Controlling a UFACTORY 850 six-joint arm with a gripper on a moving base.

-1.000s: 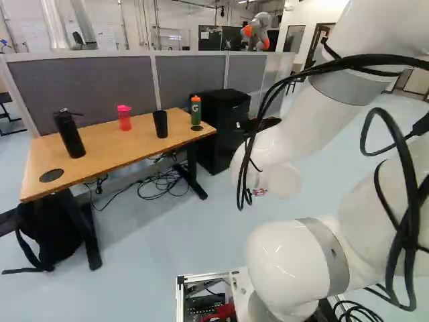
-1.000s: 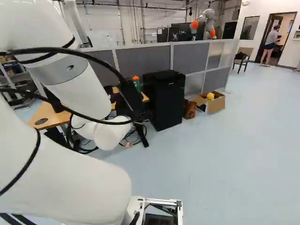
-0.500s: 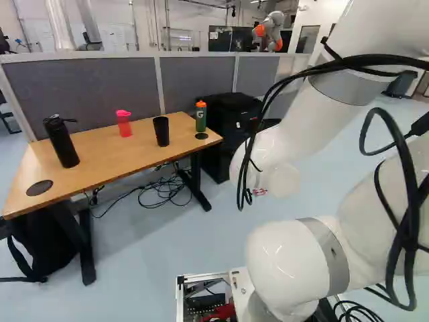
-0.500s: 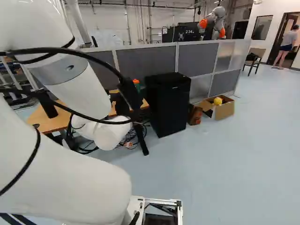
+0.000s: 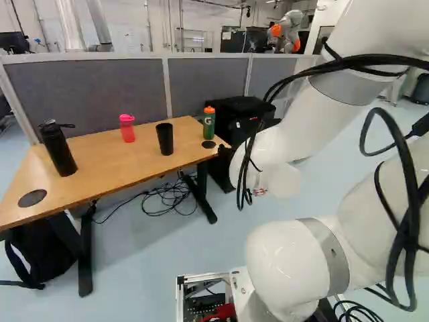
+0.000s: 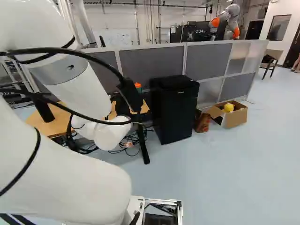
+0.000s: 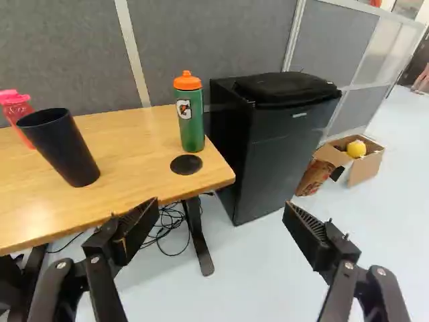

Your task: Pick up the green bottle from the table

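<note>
"How far along was the pick?"

"Barely begun, I'd say. The green bottle (image 5: pixel 210 124) stood upright on the table (image 5: pixel 114 161), in the upper middle of the left base view, just left of the black fridge (image 7: pixel 268 157)."

"And the gripper (image 7: pixel 223 204)?"

"Wide open in the wrist view, its two fingers well apart, with nothing held between them. The bottle was ahead, beyond the fingertips, just beside a black disc (image 7: pixel 186 164) set in the tabletop."

"Could you see it from the right base view?"

"Only partly. Its orange cap (image 6: pixel 138 86) showed in the upper middle; the arm's cabling hid much of the rest."

"Anything in the way?"

"The black cup (image 5: pixel 165 137) was its nearest neighbour, to its left in the left base view, with a clear gap. The pink bottle (image 5: pixel 127 127) was farther left."

"So what was left to do?"

"Nearly everything, in my judgement: get closer, bring the fingers around the bottle, close on it, then lift. Only the open gripper looked ready."
</note>
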